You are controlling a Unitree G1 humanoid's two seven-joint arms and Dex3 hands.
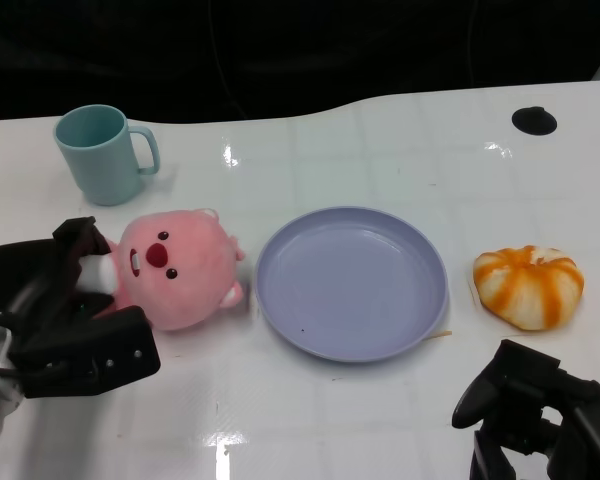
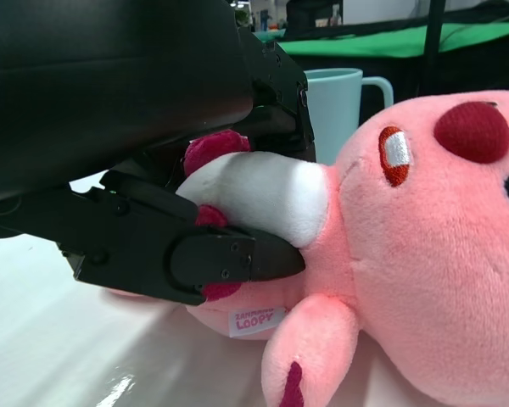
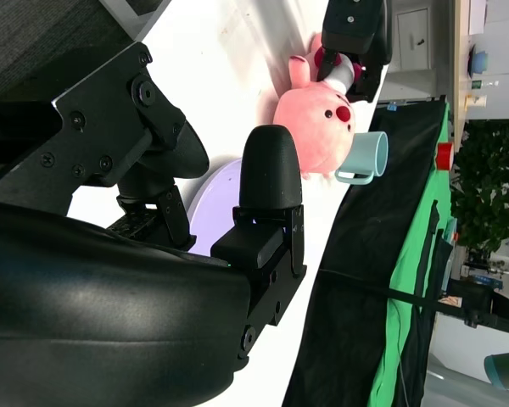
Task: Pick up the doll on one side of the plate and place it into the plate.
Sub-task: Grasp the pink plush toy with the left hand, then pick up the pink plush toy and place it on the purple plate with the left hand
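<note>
One pink doll (image 1: 176, 268), one lilac plate (image 1: 351, 282), one pale teal mug (image 1: 103, 153) and one orange-and-white striped plush bun (image 1: 529, 285) are counted on the white table (image 1: 380, 150), along with one small black disc (image 1: 534, 120) near the far edge; the doll is seen lying on the table just beside the plate's rim, on the side of the left hand (image 1: 60, 310), with the mug beyond it and apart from it; the bun is placed on the plate's other side, apart from the rim; nothing is seen lying in the plate. In the left wrist view the doll's white-and-dark-red end is shown pinched between the black fingers (image 2: 237, 259) of the left hand, the doll being held while it rests on the table; the rest of that hand is hidden behind its own black shell. The right hand (image 1: 535, 410) is seen low at the near edge, partly cut off by the frame, its fingers apart and nothing held in them; in the right wrist view much of the plate is hidden behind this hand, and the bun cannot be made out there; the small label on the doll's underside can be read as "LOOPY" in the left wrist view.
</note>
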